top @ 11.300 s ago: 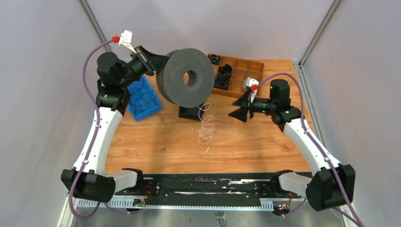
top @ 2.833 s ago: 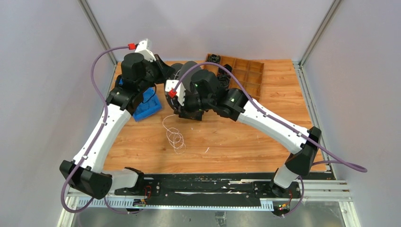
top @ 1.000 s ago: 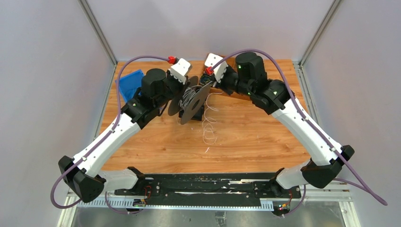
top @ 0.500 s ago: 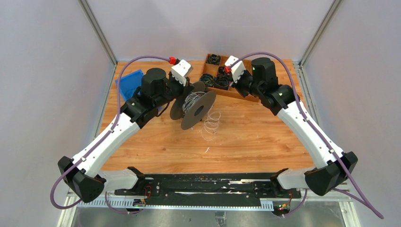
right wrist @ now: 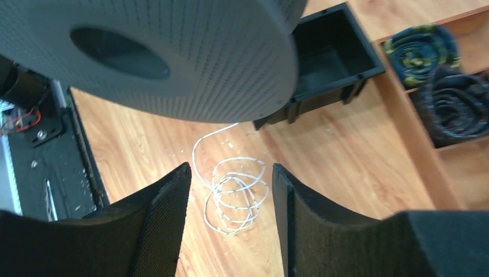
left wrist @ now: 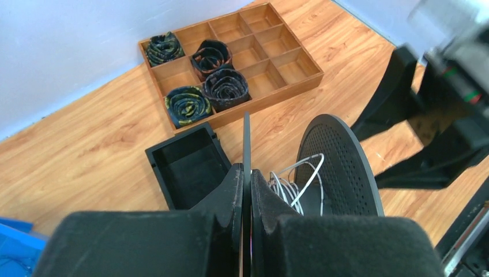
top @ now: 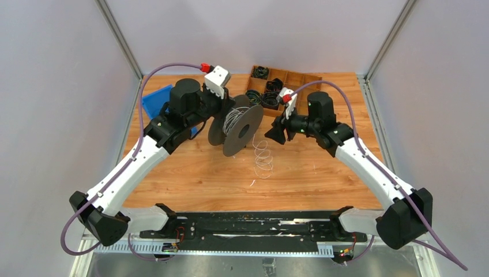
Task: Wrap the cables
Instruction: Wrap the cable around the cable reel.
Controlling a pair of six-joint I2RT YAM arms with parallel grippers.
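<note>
My left gripper [left wrist: 247, 173] is shut on the thin rear flange of a black spool [top: 239, 130] and holds it upright above the table. The cables, a thin white wire, are partly wound on the spool's hub [left wrist: 294, 184]. The rest hangs down to a loose pile of small loops [top: 263, 160] on the wood. My right gripper [top: 271, 134] hovers just right of the spool with its jaws open and nothing between them. In the right wrist view the loops [right wrist: 233, 188] lie on the table below the gap between the jaws.
A wooden compartment tray [top: 300, 81] with black and green coiled bundles stands at the back right. An open black box [left wrist: 190, 167] sits on the table under the spool. A blue bin [top: 155, 101] is at the back left. A black rail [top: 248, 225] runs along the near edge.
The right gripper has opened and swung from behind the spool to its right side, lower down. The loose loops have shifted slightly right on the table. The left gripper still holds the spool.
</note>
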